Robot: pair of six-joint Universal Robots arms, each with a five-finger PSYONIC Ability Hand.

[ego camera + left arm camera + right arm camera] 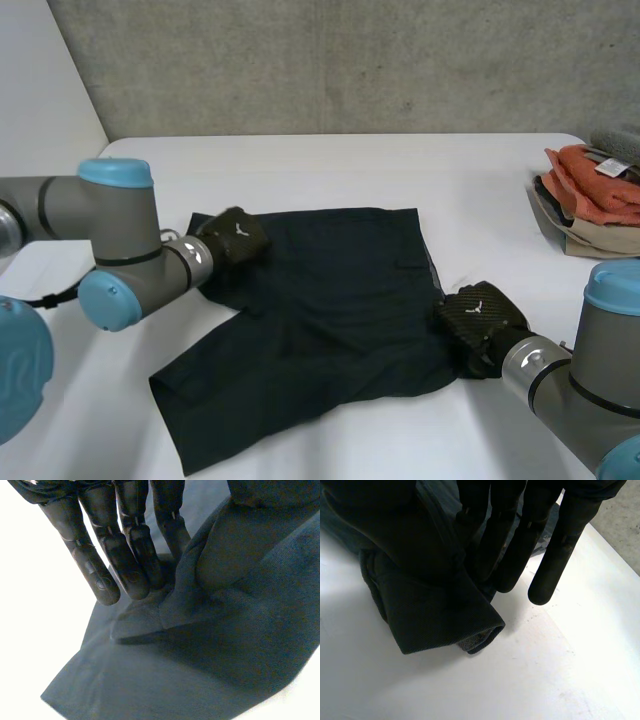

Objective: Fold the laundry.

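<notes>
Dark shorts (320,320) are lying spread out pretty flat in the middle of the white counter (330,170). The left robot hand (232,240) is on the far left corner, with straight fingers (125,555) pinching a fold of the cloth against the thumb, which is under the fabric. The right robot hand (480,318) has the near right edge and grips a rolled hem the same way. A pile of orange and beige clothes (600,195) sits at the counter's right edge, well apart.
</notes>
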